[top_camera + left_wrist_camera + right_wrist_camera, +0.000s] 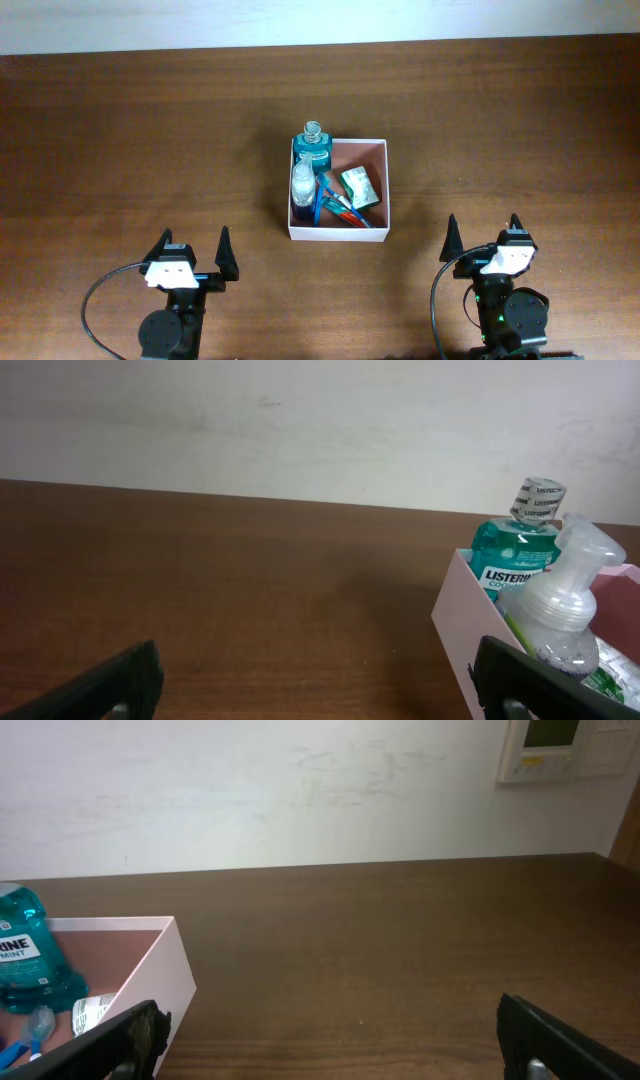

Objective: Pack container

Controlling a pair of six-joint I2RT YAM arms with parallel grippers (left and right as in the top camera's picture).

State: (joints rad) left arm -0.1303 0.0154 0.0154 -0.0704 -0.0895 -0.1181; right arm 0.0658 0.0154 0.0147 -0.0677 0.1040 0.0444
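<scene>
The container (384, 190), a square shallow box with white walls and a reddish-brown inside, sits at the table's middle. Inside it stand a teal mouthwash bottle (313, 150) and a clear pump bottle (302, 184), with a green packet (358, 187) and toothbrushes (338, 209) lying beside them. My left gripper (194, 252) is raised near the front edge, left of the box, open and holding nothing. My right gripper (483, 234) stands open at the front right, also holding nothing. In the left wrist view the box wall (455, 605) and both bottles appear at the right; the right wrist view shows the container (165, 970) at the left.
Brown wooden table (140, 140) runs to a white wall at the back. A wall panel (555, 748) shows in the right wrist view.
</scene>
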